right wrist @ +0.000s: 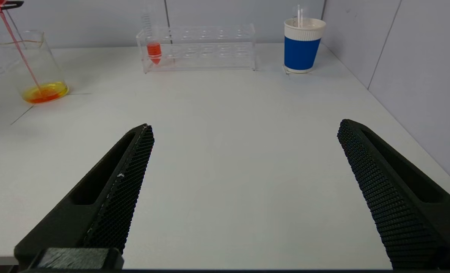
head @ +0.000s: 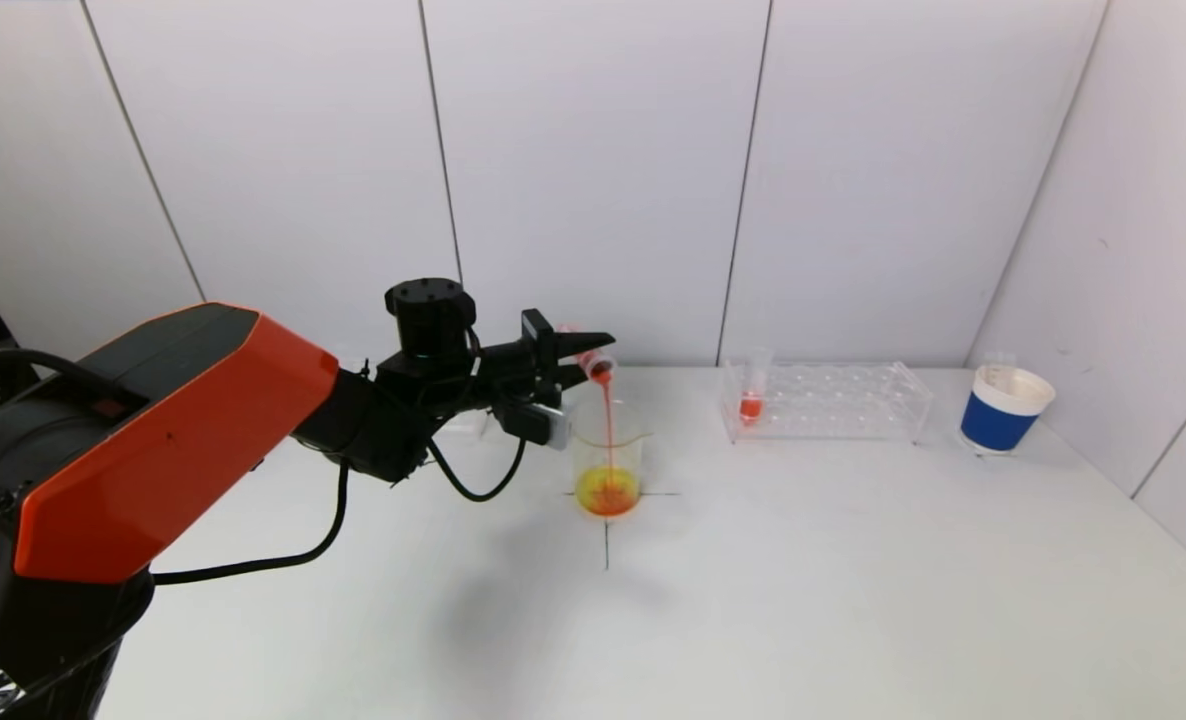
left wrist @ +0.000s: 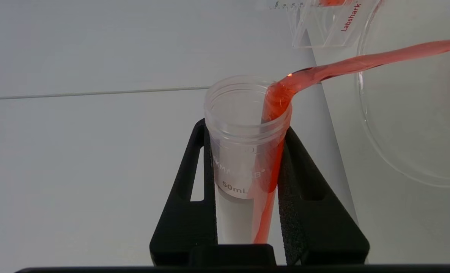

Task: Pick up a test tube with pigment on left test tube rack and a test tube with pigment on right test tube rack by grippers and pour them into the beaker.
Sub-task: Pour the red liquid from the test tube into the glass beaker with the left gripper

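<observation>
My left gripper (head: 593, 350) (left wrist: 246, 129) is shut on a clear 50 mL test tube (left wrist: 244, 151), tipped over the glass beaker (head: 608, 455). Red pigment (head: 607, 420) streams from the tube's mouth into the beaker, where orange-yellow liquid (right wrist: 44, 92) pools at the bottom. The right test tube rack (head: 833, 400) (right wrist: 210, 47) is clear plastic and holds one tube of red pigment (head: 751, 402) (right wrist: 153, 51) at its left end. My right gripper (right wrist: 246, 125) is open above bare table, out of the head view. The left test tube rack is hidden.
A blue and white paper cup (head: 1003, 410) (right wrist: 302, 45) with a glass rod stands right of the rack, near the side wall. A black cross (head: 606, 530) marks the table under the beaker. White wall panels close the back and right.
</observation>
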`<action>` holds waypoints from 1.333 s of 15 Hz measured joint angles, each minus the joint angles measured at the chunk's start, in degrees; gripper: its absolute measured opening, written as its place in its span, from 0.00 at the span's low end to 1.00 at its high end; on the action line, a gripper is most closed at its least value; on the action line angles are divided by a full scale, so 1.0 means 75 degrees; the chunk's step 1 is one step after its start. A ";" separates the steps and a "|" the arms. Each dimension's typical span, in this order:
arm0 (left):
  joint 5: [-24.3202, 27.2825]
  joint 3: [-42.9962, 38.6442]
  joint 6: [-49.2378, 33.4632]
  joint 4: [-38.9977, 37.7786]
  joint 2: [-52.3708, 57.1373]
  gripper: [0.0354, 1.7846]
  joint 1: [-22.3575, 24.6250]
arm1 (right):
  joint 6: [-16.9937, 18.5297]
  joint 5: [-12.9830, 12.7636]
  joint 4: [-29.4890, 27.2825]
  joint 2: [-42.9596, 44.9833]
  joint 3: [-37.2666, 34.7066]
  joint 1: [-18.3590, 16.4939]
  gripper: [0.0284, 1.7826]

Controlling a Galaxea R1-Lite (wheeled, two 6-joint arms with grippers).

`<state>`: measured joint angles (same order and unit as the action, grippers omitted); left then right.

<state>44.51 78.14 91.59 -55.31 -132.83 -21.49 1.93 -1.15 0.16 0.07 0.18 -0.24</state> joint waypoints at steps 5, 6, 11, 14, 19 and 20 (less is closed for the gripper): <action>0.0000 0.0007 0.0213 0.0000 -0.0033 0.25 0.0010 | 0.0000 0.0000 0.0000 -0.0003 0.0000 -0.0003 0.99; 0.0000 0.0011 0.0258 0.0003 -0.0041 0.25 0.0015 | 0.0000 0.0000 0.0000 -0.0003 0.0000 -0.0003 0.99; 0.0005 0.0228 0.0679 0.0039 -0.0052 0.25 0.0059 | 0.0000 0.0000 -0.0003 -0.0003 0.0000 -0.0003 0.99; 0.0005 0.0286 0.0894 0.0047 -0.0078 0.25 0.0062 | 0.0000 0.0003 -0.0003 -0.0003 0.0000 -0.0003 0.99; 0.0008 0.0315 0.1297 0.0047 -0.0114 0.25 0.0065 | 0.0000 0.0000 0.0000 -0.0003 0.0000 -0.0003 0.99; 0.0008 0.0323 0.1326 0.0047 -0.0117 0.25 0.0065 | -0.0003 -0.0002 0.0000 -0.0003 0.0000 -0.0003 0.99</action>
<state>44.57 80.57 101.54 -54.96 -133.71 -21.00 1.90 -1.16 0.16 0.05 0.18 -0.27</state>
